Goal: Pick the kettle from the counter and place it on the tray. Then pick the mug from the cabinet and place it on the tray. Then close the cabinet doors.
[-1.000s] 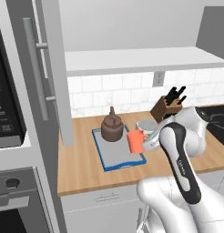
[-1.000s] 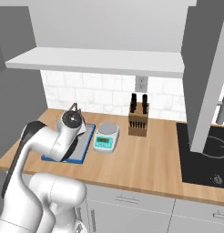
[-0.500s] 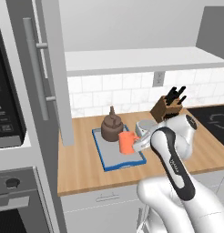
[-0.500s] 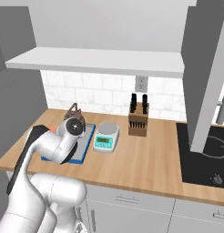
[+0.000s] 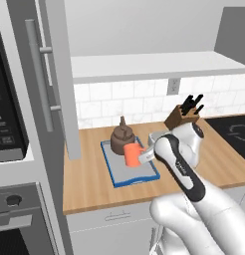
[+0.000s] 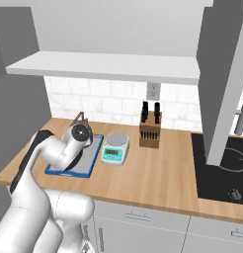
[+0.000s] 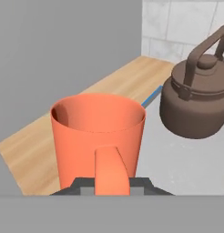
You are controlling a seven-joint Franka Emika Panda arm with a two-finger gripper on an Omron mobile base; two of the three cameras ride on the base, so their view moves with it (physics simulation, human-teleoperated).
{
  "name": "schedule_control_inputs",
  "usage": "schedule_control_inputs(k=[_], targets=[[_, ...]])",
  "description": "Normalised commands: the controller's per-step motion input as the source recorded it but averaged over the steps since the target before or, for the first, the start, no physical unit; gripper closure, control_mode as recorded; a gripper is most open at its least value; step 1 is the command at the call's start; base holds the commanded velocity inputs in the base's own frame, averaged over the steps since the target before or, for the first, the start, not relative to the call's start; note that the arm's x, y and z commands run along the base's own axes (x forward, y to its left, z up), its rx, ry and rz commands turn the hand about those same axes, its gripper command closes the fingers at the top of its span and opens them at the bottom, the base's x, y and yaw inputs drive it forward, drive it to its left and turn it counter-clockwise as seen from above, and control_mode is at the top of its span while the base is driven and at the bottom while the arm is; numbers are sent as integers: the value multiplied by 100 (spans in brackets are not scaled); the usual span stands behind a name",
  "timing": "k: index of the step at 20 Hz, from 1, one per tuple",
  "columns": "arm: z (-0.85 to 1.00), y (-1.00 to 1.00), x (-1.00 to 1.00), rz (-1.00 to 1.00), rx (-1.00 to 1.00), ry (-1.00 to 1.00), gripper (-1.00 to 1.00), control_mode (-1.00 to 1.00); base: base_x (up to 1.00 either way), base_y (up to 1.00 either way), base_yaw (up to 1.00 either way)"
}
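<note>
The orange mug [image 5: 131, 154] hangs over the middle of the blue-rimmed grey tray [image 5: 136, 180], just in front of the dark brown kettle [image 5: 121, 137], which stands on the tray's far end. My gripper [image 5: 142, 157] is shut on the mug's loop handle from the right. In the hand view the mug [image 7: 99, 136] is upright and close, its handle between my fingertips [image 7: 142, 184], with the kettle [image 7: 198, 98] behind it to the right on the tray [image 7: 177, 164]. Whether the mug's base touches the tray I cannot tell. My arm hides most of the kettle [image 6: 82, 118] from the right.
Both cabinet doors stand open: the left door [image 5: 59, 79] and the right door [image 6: 221, 74], beside the pale shelf [image 5: 149, 65]. A knife block [image 6: 149, 129] and a white-and-teal scale [image 6: 116, 147] stand right of the tray [image 6: 70, 168]. A black cooktop [image 6: 222, 168] lies far right.
My arm has carried the mug leftward, from the tray's right edge to over its middle, closer to the kettle.
</note>
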Motion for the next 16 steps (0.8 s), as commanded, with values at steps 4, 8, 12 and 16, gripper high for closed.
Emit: schedule_control_inputs(k=[4,8,12,16], targets=[[-33,0,28,12,0,-1,100,-100,0,0,0],[-31,-6,15,18,0,-2,100,-100,0,0,0],[-35,0,18,20,0,0,100,-100,0,0,0],[-24,0,18,18,0,-3,100,-100,0,0,0]])
